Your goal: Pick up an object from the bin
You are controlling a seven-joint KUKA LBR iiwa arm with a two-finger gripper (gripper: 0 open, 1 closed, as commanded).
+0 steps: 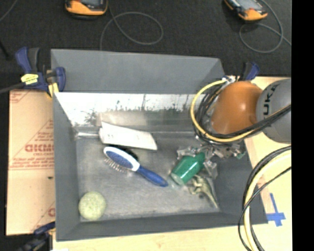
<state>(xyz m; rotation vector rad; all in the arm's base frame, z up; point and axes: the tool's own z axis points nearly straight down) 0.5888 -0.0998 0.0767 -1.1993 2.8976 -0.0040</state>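
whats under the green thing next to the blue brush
A pale olive object pokes out from beneath the green thing, toward the near wall of the bin. How far it runs underneath is covered.

a black surface (186,29) spreads across the top, thin cables (161,30) looping over it near two orange-and-black devices (86,6), a pale table (147,243) along the bottom.

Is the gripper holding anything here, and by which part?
Cannot be told: the gripper sits at the upper end of the green bottle-like thing.
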